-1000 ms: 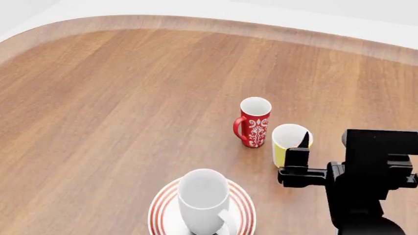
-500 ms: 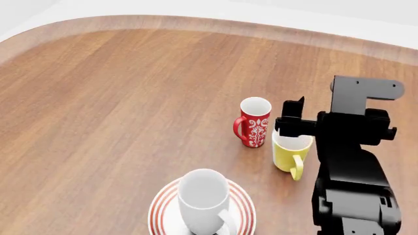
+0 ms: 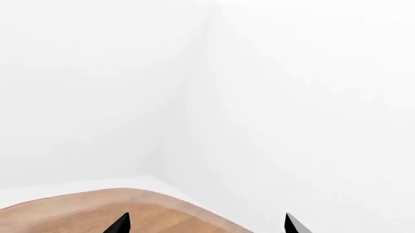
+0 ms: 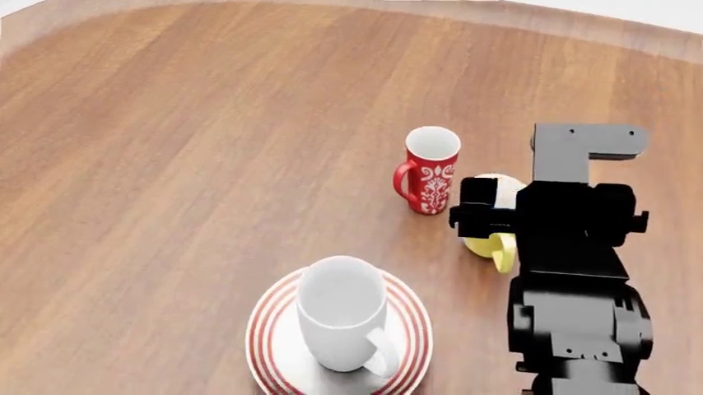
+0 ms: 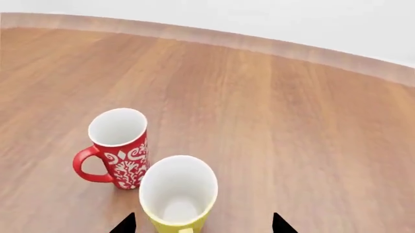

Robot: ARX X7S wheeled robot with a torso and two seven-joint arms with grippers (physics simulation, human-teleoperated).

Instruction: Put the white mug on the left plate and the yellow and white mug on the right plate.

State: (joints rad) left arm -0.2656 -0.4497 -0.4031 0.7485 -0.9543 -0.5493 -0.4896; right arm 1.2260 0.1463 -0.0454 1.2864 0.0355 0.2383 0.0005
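In the left wrist view, only the two dark tips of the left gripper (image 3: 204, 224) show, spread wide apart with nothing between them, over a curved edge of the wooden table (image 3: 77, 211) against white walls. In the head view, the white mug (image 4: 342, 313) stands upright on the left plate (image 4: 270, 329) near the front of the table (its handle pointing toward the robot), while the right gripper (image 4: 472, 210) hangs above the yellow and white mug (image 4: 491, 245), hiding most of it; whether it grips cannot be told from here. The red mug (image 4: 430, 169) stands just beside the yellow one. In the right wrist view, the right gripper's tips sit spread to either side of the yellow and white mug, not touching it, the red mug close alongside.
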